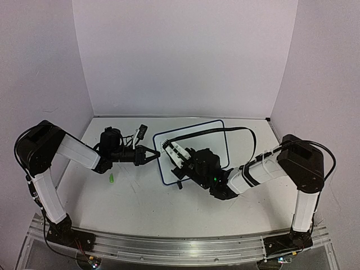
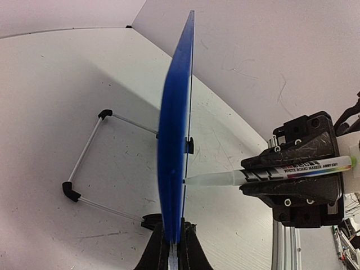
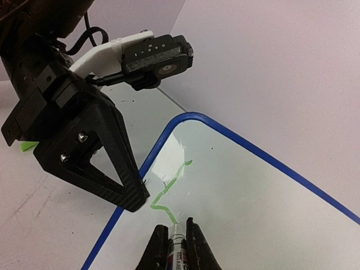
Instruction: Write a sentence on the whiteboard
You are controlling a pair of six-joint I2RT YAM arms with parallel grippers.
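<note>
"Positions, left to right: what comes first?"

"First the green cap (image 1: 111,179), lying alone on the counter (image 1: 140,211) just beside the left arm. Right of it, the left pincer (image 1: 156,154) is squeezed narrow on the left rim of the whiteboard (image 3: 259,197), one finger on each face."

"And the board itself?"

"Near the middle of the counter, standing propped rather than flat. The left wrist view catches it edge-on, blue rim toward the lens. On its back side a wire stand (image 2: 87,149) with black corner pieces reaches out over the counter."

"Any writing on it?"

"The sentence (image 3: 169,187) is only a wavy green stroke near a rounded corner, close to where the left pincer grips. No word can be read."

"Then the right side?"

"The right pincer (image 3: 177,228) reaches in across the board's white face, closed on a marker (image 2: 225,179) with a printed label on its barrel. The tip touches the surface at the near end of the green stroke — the two pincers sit close together but apart."
</note>
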